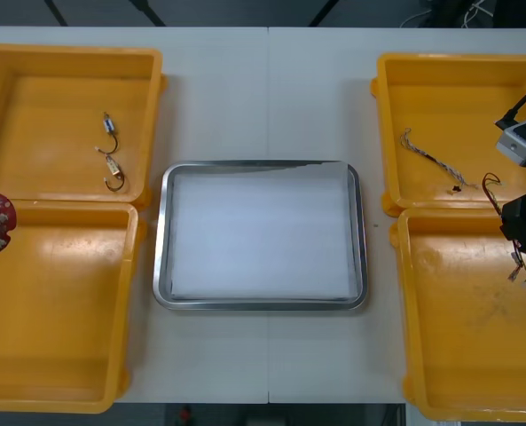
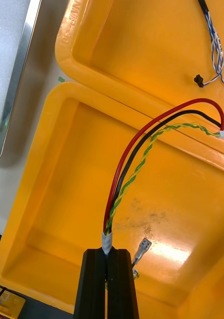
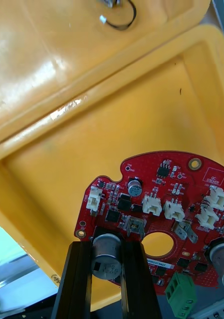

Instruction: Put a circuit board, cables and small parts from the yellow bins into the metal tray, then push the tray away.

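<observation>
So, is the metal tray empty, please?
Empty: the metal tray is bare white inside; the left gripper holds the red circuit board, the right gripper the red and yellow cable.

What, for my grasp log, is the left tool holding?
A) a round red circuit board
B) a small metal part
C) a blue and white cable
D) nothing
A: the left tool is shut on the red circuit board, holding it over a yellow bin.

Shiny metal tray [image 1: 160, 253], perhaps plastic bins [image 1: 58, 342]
</observation>
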Action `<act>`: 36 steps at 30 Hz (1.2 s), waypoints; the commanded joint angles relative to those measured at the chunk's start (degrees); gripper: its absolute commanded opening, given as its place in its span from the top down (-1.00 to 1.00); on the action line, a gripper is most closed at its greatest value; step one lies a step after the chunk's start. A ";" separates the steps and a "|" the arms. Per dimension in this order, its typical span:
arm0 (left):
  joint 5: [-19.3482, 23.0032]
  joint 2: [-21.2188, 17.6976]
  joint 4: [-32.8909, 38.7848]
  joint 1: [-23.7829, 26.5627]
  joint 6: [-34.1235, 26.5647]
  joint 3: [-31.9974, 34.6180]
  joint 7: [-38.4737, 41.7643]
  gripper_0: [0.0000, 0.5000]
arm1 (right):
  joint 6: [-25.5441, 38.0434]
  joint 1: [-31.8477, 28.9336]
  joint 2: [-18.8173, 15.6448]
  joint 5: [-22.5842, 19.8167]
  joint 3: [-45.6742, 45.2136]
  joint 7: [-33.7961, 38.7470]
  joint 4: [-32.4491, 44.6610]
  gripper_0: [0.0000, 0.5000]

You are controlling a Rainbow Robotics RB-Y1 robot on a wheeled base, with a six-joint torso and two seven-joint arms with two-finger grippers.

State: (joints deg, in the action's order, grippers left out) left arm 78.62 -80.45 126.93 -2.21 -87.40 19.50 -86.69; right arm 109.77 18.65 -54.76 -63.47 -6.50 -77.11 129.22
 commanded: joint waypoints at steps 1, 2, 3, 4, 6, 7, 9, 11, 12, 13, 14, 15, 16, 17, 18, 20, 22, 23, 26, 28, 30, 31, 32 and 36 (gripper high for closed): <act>-1.80 1.79 0.78 9.86 -1.98 -7.55 15.58 1.00 | 0.23 1.56 -2.37 0.02 -0.97 -1.55 0.33 1.00; -2.85 2.67 1.04 11.88 -2.60 -9.48 17.78 1.00 | 0.23 1.56 -2.37 0.02 -0.97 -1.55 0.33 1.00; -3.38 3.02 1.21 12.85 -2.86 -10.45 18.83 1.00 | 0.23 1.56 -2.37 0.02 -0.97 -1.55 0.33 1.00; -4.61 3.72 1.39 14.96 -3.30 -12.38 21.03 1.00 | 0.23 1.56 -2.37 0.02 -0.97 -1.55 0.33 1.00; -5.76 4.78 1.48 17.77 -3.74 -15.37 24.11 1.00 | 0.23 1.56 -2.37 0.02 -0.97 -1.55 0.33 1.00; -6.72 5.48 1.48 19.70 -4.18 -17.48 25.87 1.00 | 0.23 1.56 -2.37 0.02 -0.97 -1.55 0.33 1.00; -8.30 7.15 1.57 22.69 -5.59 -20.38 28.94 1.00 | 0.23 1.56 -2.37 0.02 -0.97 -1.55 0.33 1.00; -10.33 9.61 1.92 26.29 -6.99 -24.25 35.53 1.00 | 0.23 1.56 -2.37 0.02 -0.97 -1.55 0.33 1.00; -11.56 10.84 2.27 28.05 -7.61 -26.27 38.17 1.00 | 0.23 1.56 -2.37 0.02 -0.97 -1.55 0.33 1.00; -12.17 11.37 2.36 28.93 -7.87 -27.33 39.49 1.00 | 0.23 1.56 -2.37 0.02 -0.97 -1.55 0.33 1.00; -13.40 12.34 2.62 30.69 -8.49 -29.17 41.60 1.00 | 0.23 1.56 -2.37 0.02 -0.97 -1.55 0.33 1.00; -14.37 13.30 2.71 32.09 -8.84 -31.02 42.92 1.00 | 0.23 1.56 -2.37 0.02 -0.97 -1.55 0.33 1.00; -14.81 13.74 2.71 32.62 -8.93 -31.90 43.36 1.00 | 0.23 1.56 -2.37 0.02 -0.97 -1.55 0.33 1.00; -15.69 14.71 2.71 33.68 -9.28 -33.48 44.67 1.00 | 0.23 1.56 -2.37 0.02 -0.97 -1.55 0.33 1.00; -16.57 15.76 2.71 34.38 -9.37 -34.71 45.99 1.00 | 0.23 1.56 -2.37 0.02 -0.97 -1.55 0.33 1.00; -17.88 17.35 2.71 35.35 -9.46 -36.47 47.75 1.00 | 0.23 1.56 -2.37 0.02 -0.97 -1.55 0.33 1.00; -19.20 18.93 2.80 36.23 -9.54 -38.05 49.33 1.00 | 0.23 1.56 -2.37 0.02 -0.97 -1.55 0.33 1.00; -20.08 19.98 2.88 36.84 -9.54 -39.28 50.30 1.00 | 0.23 1.56 -2.37 0.02 -0.97 -1.55 0.33 1.00; -22.81 22.53 2.97 38.51 -9.63 -42.88 53.29 1.00 | 0.23 1.56 -2.37 0.02 -0.97 -1.55 0.33 1.00; -24.92 24.11 3.15 39.48 -9.63 -45.26 55.13 1.00 | 0.23 1.56 -2.37 0.02 -0.97 -1.55 0.33 1.00; -27.82 26.31 3.15 40.27 -9.89 -48.07 57.07 1.00 | 0.23 1.56 -2.37 0.02 -0.97 -1.55 0.33 1.00; -28.52 26.84 3.15 40.44 -9.98 -48.68 57.42 1.00 | 0.23 1.56 -2.37 0.02 -0.97 -1.55 0.33 1.00; -29.84 27.98 3.15 40.71 -10.25 -49.74 58.21 1.00 | 0.23 1.56 -2.37 0.02 -0.97 -1.55 0.33 1.00; -34.67 31.76 3.15 40.97 -11.04 -53.61 59.09 1.00 | 0.23 1.56 -2.37 0.02 -0.97 -1.55 0.33 1.00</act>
State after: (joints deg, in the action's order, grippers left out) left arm 47.26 -52.11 128.15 36.49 -97.52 -31.68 -26.87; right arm 109.79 18.70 -54.91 -63.47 -6.50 -77.11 129.16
